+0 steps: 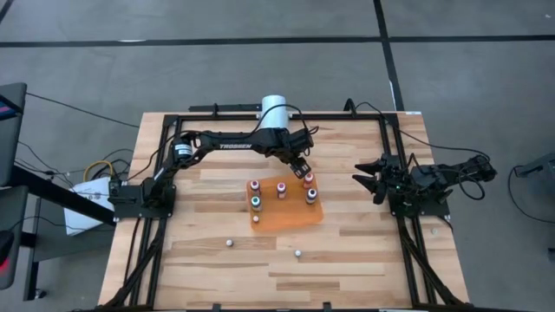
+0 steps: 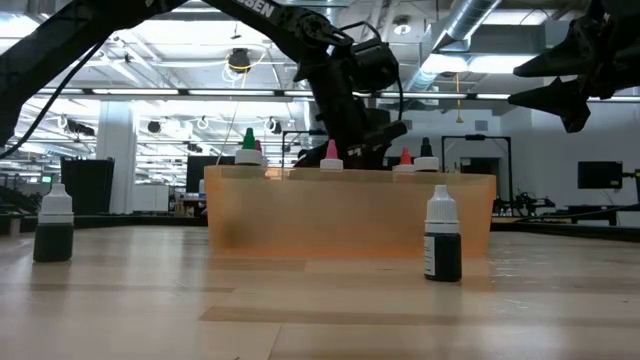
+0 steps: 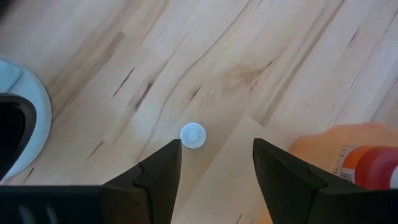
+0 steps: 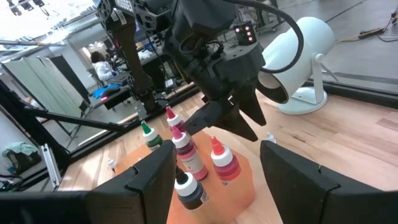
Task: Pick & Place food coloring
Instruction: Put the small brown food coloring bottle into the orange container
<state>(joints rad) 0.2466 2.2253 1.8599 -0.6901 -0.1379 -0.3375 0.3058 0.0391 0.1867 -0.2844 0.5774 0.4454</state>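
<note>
On a wooden desk [image 1: 347, 251] we see an orange tray [image 1: 286, 214] holding several food coloring bottles [image 1: 257, 202]. Two more bottles stand loose at about six o'clock from the tray. Our left end effector [image 1: 303, 169] hovers just above the tray's one o'clock corner, jaws released and empty. Our right end effector [image 1: 362, 176] waits at three o'clock, spread wide. We judge the main risk to be the left fingers knocking over the crowded bottles. The left arm reads "TROSSEN"; the bottle labels are too small to read.
</note>
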